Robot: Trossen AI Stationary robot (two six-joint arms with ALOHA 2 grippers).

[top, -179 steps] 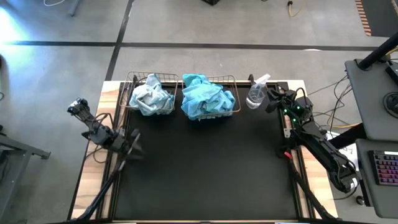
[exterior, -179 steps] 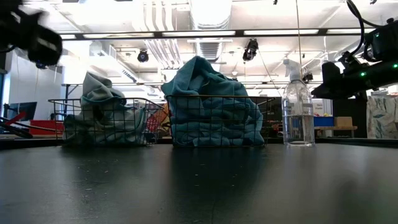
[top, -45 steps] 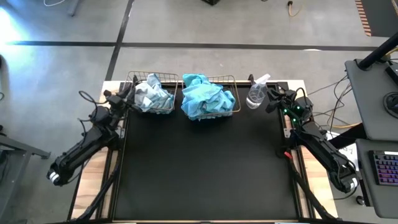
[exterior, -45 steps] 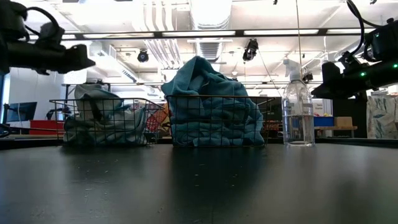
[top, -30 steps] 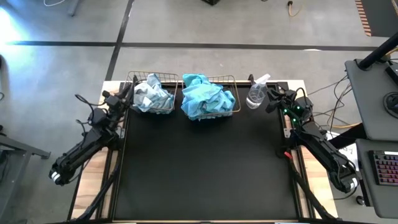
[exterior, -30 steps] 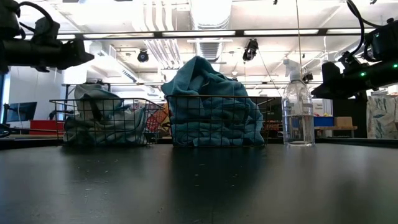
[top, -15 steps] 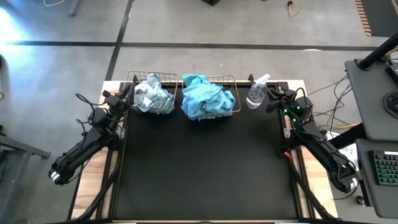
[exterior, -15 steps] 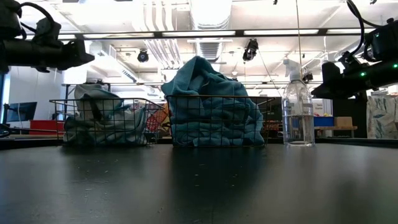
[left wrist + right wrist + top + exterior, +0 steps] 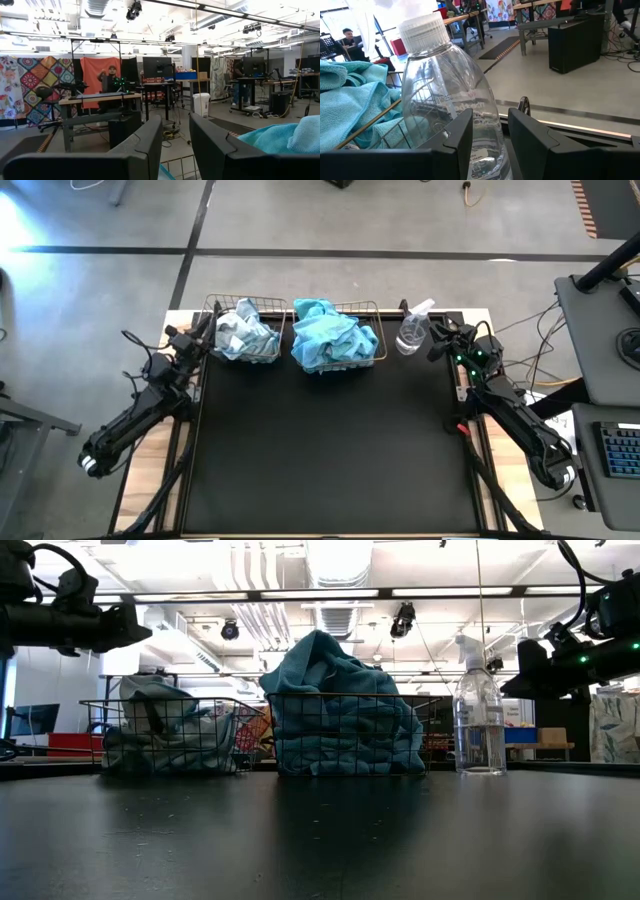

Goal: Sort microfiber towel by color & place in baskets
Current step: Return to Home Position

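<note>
We find the turquoise towels point(image 9: 332, 335) heaped in the right-hand basket point(image 9: 364, 305) at the upper centre of the high view. The pale towels point(image 9: 246, 334) fill the left-hand basket point(image 9: 210, 306) just beside it. In the low view both heaps rise above their wire rims, the turquoise one much the taller. No cloth lies on the black mat point(image 9: 330, 445) that covers the table, so we judge the sorting itself finished.

To the right of the turquoise basket stands a clear spray bottle point(image 9: 412, 330), upright and apart from the wire.

The left gripper point(image 9: 203, 332) hovers at the outer side of the pale-towel basket, in the upper left of the table area, raised above the mat as the low view shows. Its wrist view shows the jaws a little apart with nothing between them, only the room beyond. The right gripper point(image 9: 438, 338) sits near the table's upper right edge, pointing at the bottle, which fills its own wrist view. Its jaws too stand slightly apart and hold nothing.

We take the step in hand to be the retreat to rest, with neither arm carrying anything. For the left arm we think the next move calls for drawing away from the basket rim without snagging the wire or dragging a towel out. The right arm must mind the bottle just ahead of its fingers point(image 9: 457, 135) if it moves at all.
</note>
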